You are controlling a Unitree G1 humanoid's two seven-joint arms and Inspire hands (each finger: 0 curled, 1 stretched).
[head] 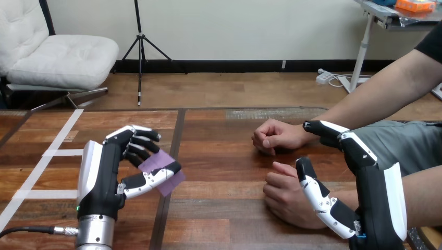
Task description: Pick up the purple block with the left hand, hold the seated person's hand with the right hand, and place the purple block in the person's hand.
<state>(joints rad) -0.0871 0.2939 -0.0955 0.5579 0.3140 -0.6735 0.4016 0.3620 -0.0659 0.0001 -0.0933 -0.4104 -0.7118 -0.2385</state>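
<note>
Wooden counter [224,156] is carrying everything. Robot's left hand [112,166] is sitting at about 8 o'clock in the head view, palm turning toward centre, clamping the purple block [156,160]. Left fingers [146,136] are curling over the block's upper side and left thumb [151,178] is pressing against its lower side. Block is tilting, flat face toward the camera, hanging low over the counter by the dark seam [177,135]. Cannot tell whether a corner is touching the wood.

Right hand [372,192] is rising at about 4 o'clock, fingers and thumb spreading apart, gripping nothing. Right thumb [315,190] is lying across the person's lower hand [286,205], which is resting loosely curled on the counter at 4 o'clock. Cannot tell whether the two are touching. Right fingers [326,127] are pointing toward 10 o'clock, ending just beside the wrist of the person's upper hand [273,136], a fist resting on the counter at about 3 o'clock. Block and the person's hands are sitting well apart. White tape strips [62,136] are running across the counter at 9 o'clock.
</note>
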